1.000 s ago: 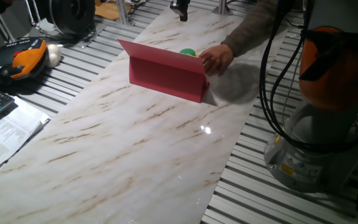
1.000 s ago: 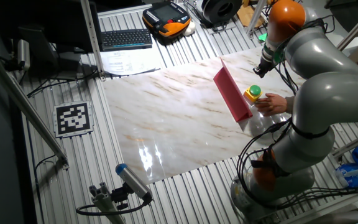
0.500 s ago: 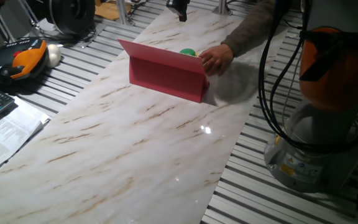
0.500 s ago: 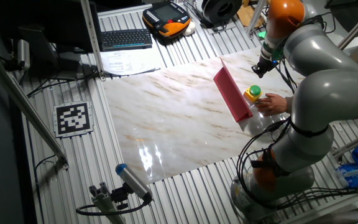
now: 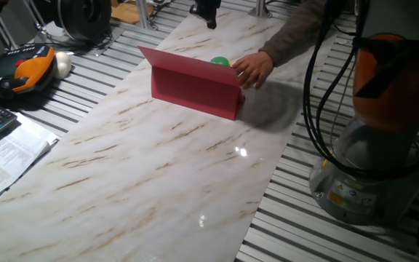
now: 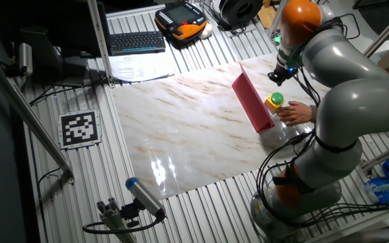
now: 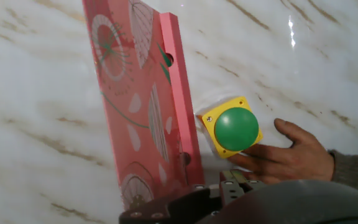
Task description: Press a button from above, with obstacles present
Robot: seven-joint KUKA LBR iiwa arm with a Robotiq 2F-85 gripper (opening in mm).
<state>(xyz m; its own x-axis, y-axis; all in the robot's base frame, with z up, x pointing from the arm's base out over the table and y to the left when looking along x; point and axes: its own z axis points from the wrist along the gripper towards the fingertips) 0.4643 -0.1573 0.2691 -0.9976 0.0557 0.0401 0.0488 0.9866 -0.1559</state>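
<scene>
On the white marble table [image 5: 158, 175] the red board [image 5: 195, 92] stands upright like a low wall, and the button [image 6: 275, 101] sits just behind it, on the side away from the camera in one fixed view, where only the green cap [image 5: 220, 62] shows above the top edge of the board. From the hand view the button [image 7: 234, 129] is clear: a round green cap on a square yellow base, just beside the board [image 7: 145, 106], whose inner face carries a printed pattern of leaves and circles. A person's hand [image 7: 284, 155] rests on the table and touches the edge of the yellow base; the sleeve reaches in from the far side in one fixed view, the hand [image 5: 252, 70] close to the end of the board. The gripper [image 6: 279, 73] hangs above the table, near the button and higher than the board, at the end of the grey and orange arm [image 6: 346, 74]. Its fingers are closed, with nothing between them. Beside the table lie a keyboard [image 6: 137, 42], some papers [image 5: 6, 156] and an orange and black teach pendant [image 5: 20, 69].
</scene>
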